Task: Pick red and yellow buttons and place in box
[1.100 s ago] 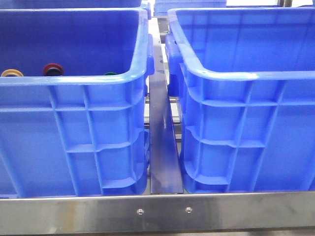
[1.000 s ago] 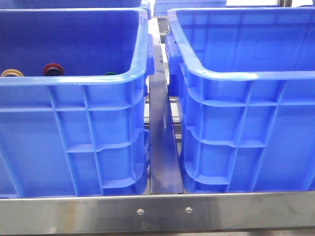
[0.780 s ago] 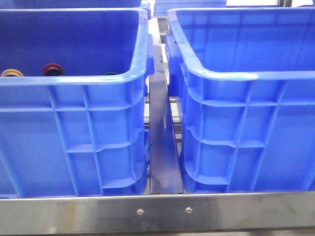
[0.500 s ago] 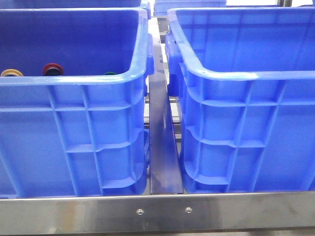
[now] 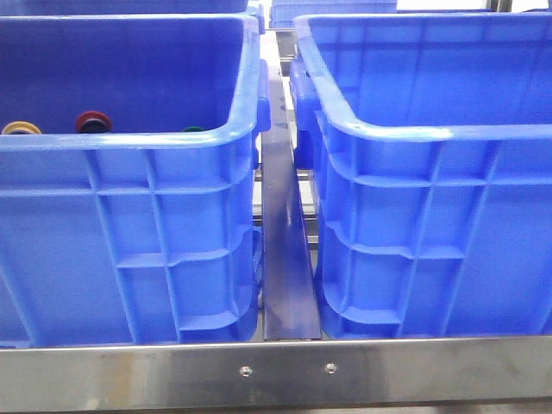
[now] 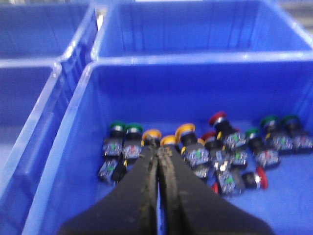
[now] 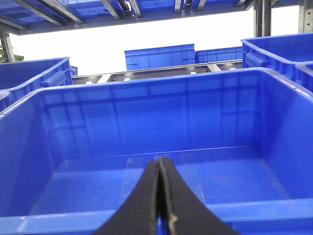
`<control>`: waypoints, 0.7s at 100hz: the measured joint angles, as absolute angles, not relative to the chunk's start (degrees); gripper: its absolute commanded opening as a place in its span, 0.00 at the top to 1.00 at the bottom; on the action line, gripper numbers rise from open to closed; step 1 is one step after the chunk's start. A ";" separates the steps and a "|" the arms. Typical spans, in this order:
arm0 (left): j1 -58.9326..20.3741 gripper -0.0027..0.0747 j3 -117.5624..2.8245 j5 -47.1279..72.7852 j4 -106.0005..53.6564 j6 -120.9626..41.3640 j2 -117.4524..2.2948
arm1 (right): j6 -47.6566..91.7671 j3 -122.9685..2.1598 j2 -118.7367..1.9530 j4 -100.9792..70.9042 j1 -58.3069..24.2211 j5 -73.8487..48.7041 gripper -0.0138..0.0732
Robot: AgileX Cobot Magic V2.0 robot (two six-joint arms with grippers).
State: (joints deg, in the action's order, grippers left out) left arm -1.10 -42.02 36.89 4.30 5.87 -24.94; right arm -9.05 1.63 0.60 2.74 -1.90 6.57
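In the front view the left blue crate [image 5: 129, 142] shows a yellow button [image 5: 21, 128] and a red button [image 5: 92, 121] just above its near rim. In the left wrist view that crate [image 6: 73, 147] holds a heap of several push buttons, among them a yellow button [image 6: 186, 130] and a red button [image 6: 218, 118]. My left gripper [image 6: 159, 147] hangs shut over the heap, its tips near two yellow caps, holding nothing. The box [image 5: 431, 134] on the right is bare inside. My right gripper [image 7: 159, 159] is shut and empty above the near rim of the box [image 7: 146, 83]. Neither gripper appears in the front view.
A green button [image 5: 193, 130] sits beside the red one, and green buttons [image 6: 125, 129] lie at the heap's edge. A metal rail [image 5: 285, 259] runs between the two crates, and a steel bar [image 5: 276, 371] crosses the front. More blue crates [image 7: 159, 56] stand behind.
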 measured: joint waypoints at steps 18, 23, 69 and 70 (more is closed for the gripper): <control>-1.10 0.99 -50.32 43.40 4.30 5.21 -35.86 | -9.05 1.63 0.60 2.74 -1.90 6.57 0.95; -1.10 0.99 -51.43 43.88 4.22 5.21 -37.98 | -9.05 1.63 0.60 2.74 -1.90 6.57 0.95; -1.10 0.75 -52.39 45.55 2.93 5.12 -45.97 | -9.05 1.63 0.60 2.74 -1.90 6.57 0.95; -1.10 0.73 -52.39 45.55 2.93 5.12 -46.01 | -9.05 1.63 0.60 2.74 -1.90 6.57 0.95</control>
